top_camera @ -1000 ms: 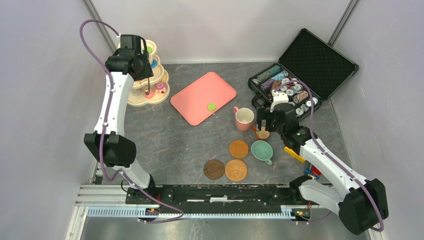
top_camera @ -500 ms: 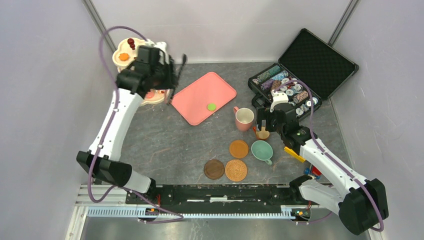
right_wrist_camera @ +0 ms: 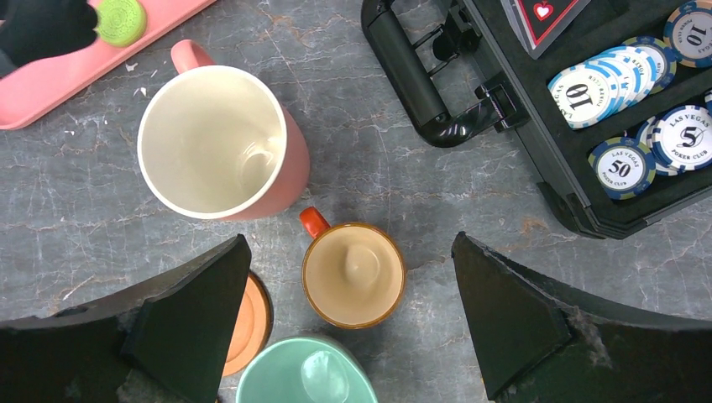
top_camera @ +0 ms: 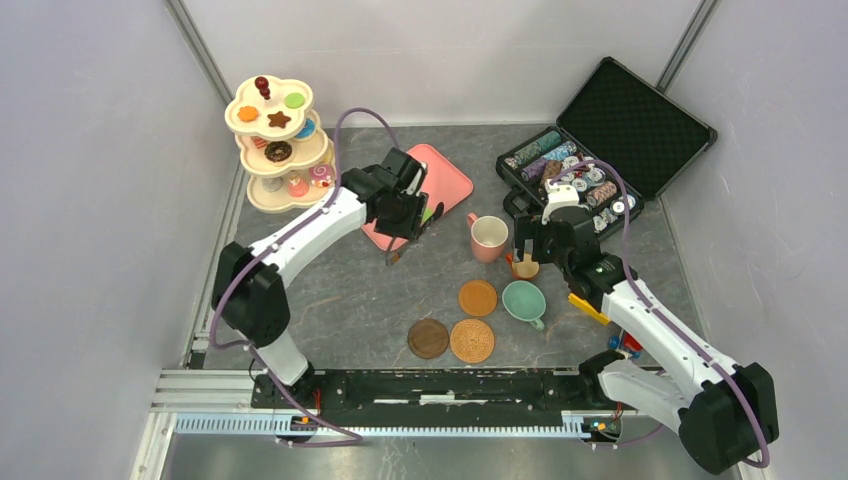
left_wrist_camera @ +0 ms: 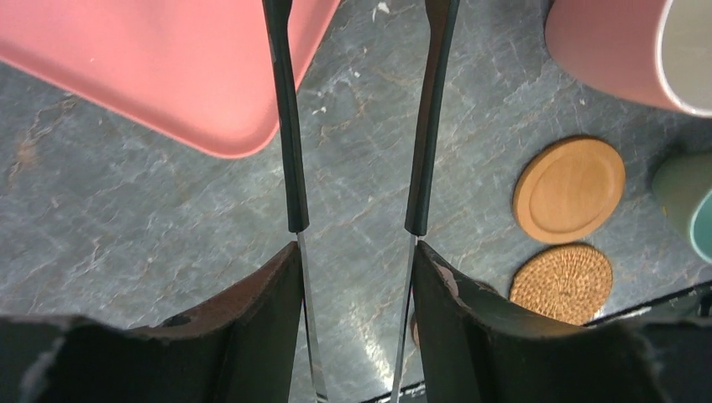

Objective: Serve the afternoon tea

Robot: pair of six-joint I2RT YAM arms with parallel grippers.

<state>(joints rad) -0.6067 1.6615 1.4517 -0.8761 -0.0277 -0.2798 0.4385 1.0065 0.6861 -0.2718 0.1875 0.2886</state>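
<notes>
The cream three-tier stand (top_camera: 250, 128) with a red knob stands at the back left and holds small toy pastries. A green pastry (right_wrist_camera: 120, 18) lies on the pink tray (top_camera: 452, 180). My left gripper (top_camera: 412, 222) (left_wrist_camera: 354, 252) is shut on a pair of tongs (left_wrist_camera: 290, 151), which are open and empty above the tray's near edge. My right gripper (top_camera: 522, 262) (right_wrist_camera: 350, 252) is open, straddling the brown cup (right_wrist_camera: 353, 274) without touching it. The pink cup (top_camera: 488, 236) and teal cup (top_camera: 523, 300) stand beside it. Three round coasters (top_camera: 478, 297) lie nearby.
An open black case (top_camera: 640, 120) of striped poker chips sits at the back right, its handle close to the right gripper. A yellow block (top_camera: 588, 308) lies under the right arm. Grey walls enclose the table on three sides.
My left arm has swung from the stand, rightward and nearer, to the tray's near edge, uncovering the stand. The right arm and the cups have not moved.
</notes>
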